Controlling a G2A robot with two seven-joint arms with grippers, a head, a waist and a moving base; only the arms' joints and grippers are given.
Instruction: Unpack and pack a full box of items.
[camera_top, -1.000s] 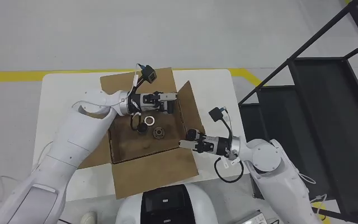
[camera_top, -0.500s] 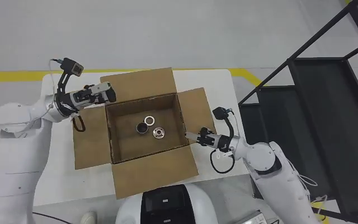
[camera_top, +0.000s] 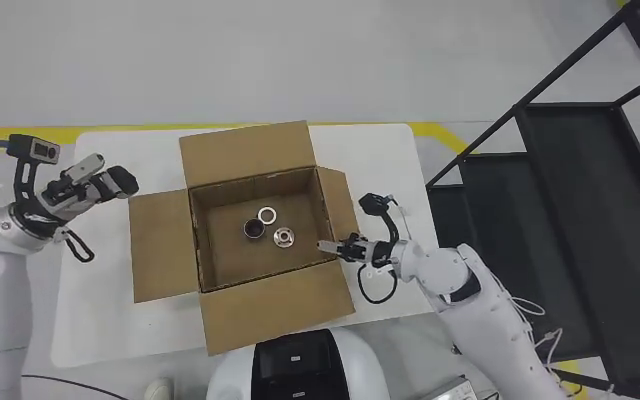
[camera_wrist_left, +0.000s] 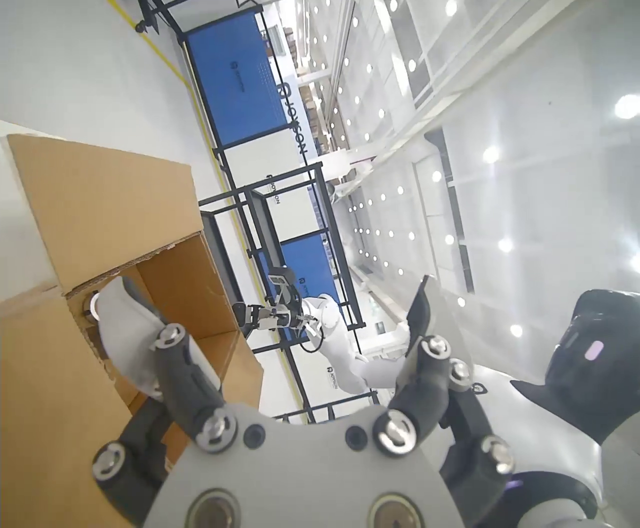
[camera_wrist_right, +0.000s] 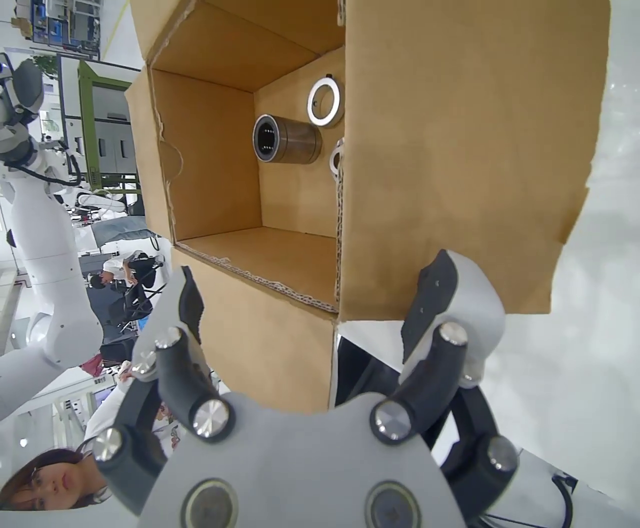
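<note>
Right claw (camera_wrist_right: 312, 272) of mine wide apart, box (camera_wrist_right: 450, 125) corner just ahead; left claw (camera_wrist_left: 265, 292) likewise apart, box nearby

Box (camera_top: 250, 155): plain brown cardboard. Table (camera_top: 375, 160): white. Ring (camera_top: 268, 214): silver. Cylinder (camera_top: 253, 230): dark steel-grey. Flange (camera_top: 284, 237): silver. Floor stripe (camera_top: 60, 134), upper left of frame: yellow.

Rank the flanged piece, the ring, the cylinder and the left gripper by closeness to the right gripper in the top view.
1. Flanged piece, in the box, on the side by the right gripper.
2. Ring and cylinder, mid-box: the ring slightly closer.
3. Left gripper, beyond the box's opposite side.
</note>
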